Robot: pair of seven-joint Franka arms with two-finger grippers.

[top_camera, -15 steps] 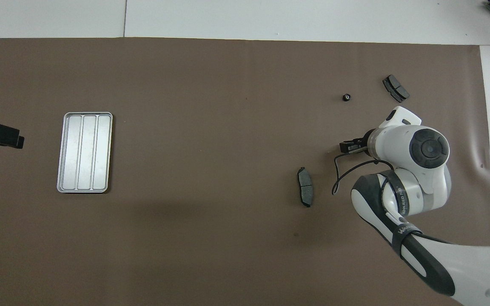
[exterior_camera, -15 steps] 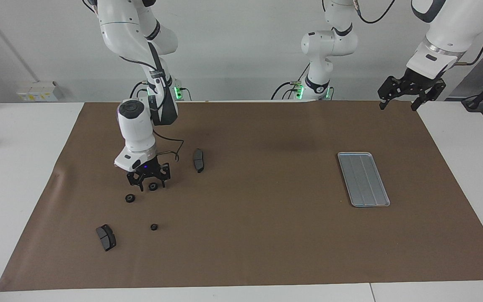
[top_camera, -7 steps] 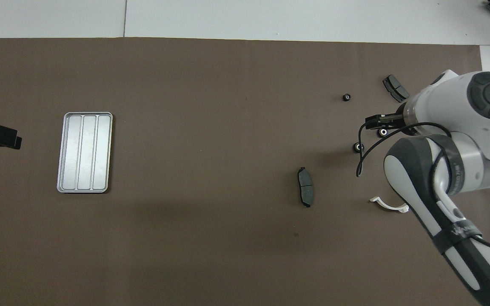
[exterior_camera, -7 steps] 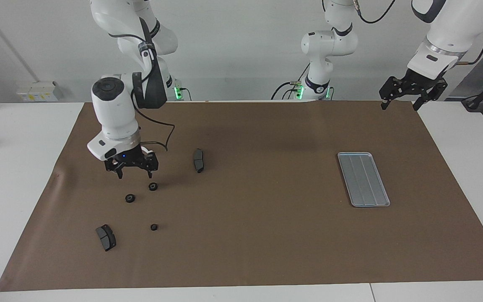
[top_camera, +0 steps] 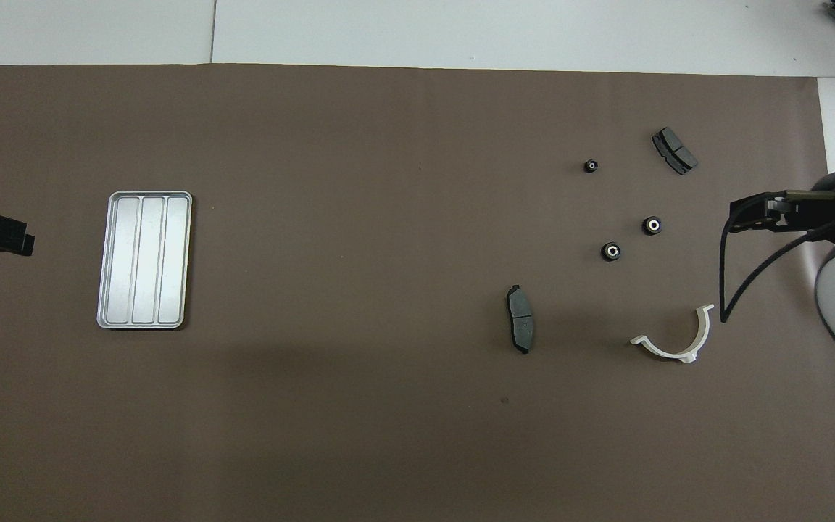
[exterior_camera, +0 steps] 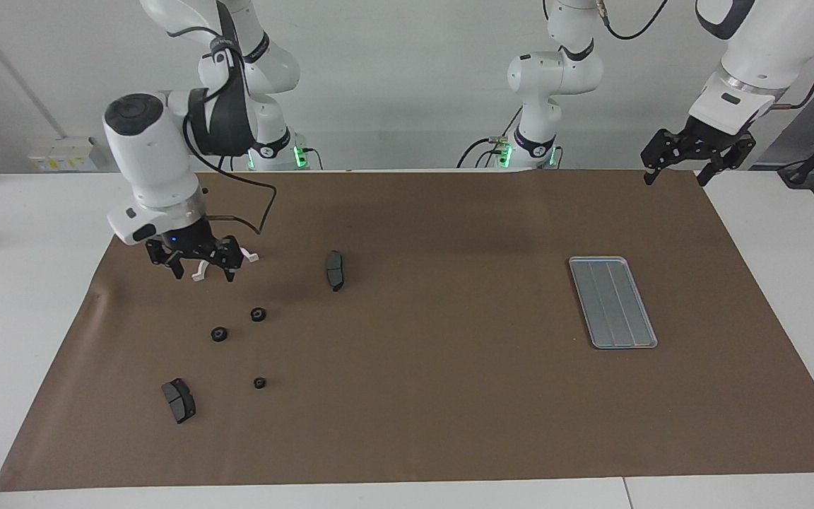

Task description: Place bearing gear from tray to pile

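Right tool (exterior_camera: 198, 268) open above bracket (top_camera: 675, 337)

Robotics lab; two Franka arms (exterior_camera: 167, 162); papered table (exterior_camera: 449, 424).

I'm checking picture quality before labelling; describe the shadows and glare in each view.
Facing view: soft broad shadows on the brown mat, a dark one beside the brake pad near the right hand; green lights glow at the arm bases. Overhead view: the tray gleams pale without harsh glare; a wide dim band darkens the mat's end nearer the robots.
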